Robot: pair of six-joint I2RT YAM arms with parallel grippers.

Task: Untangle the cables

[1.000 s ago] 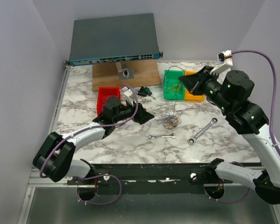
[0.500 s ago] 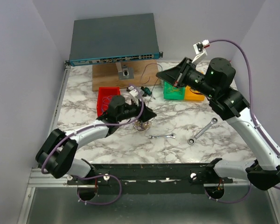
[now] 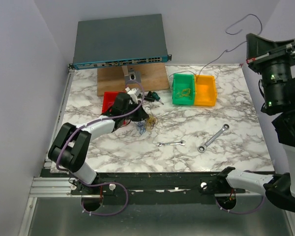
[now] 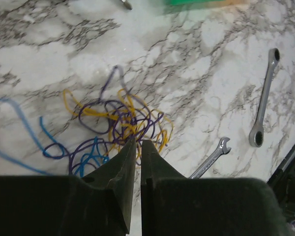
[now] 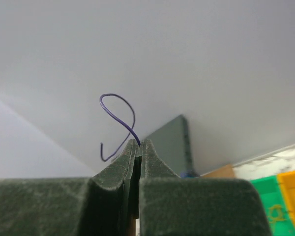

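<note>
Right gripper (image 5: 139,145) has swung up and off to the far right, high above the white marble table (image 3: 226,152) — jaws clamped on a thin purple wire (image 5: 130,118), its free end curling past the tips. Left gripper (image 4: 136,142), jaws all but closed, seems to pinch a strand of the tangle of blue, yellow-orange and purple cables (image 4: 123,120), which lies on the table just ahead of its tips — so the drawn wire slants down-left toward that nearer arm.

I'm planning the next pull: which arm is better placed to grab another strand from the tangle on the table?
Left, I'd judge. The left gripper sits right at the cables on the table. The right gripper is high in the air, shut on a purple wire.
</note>
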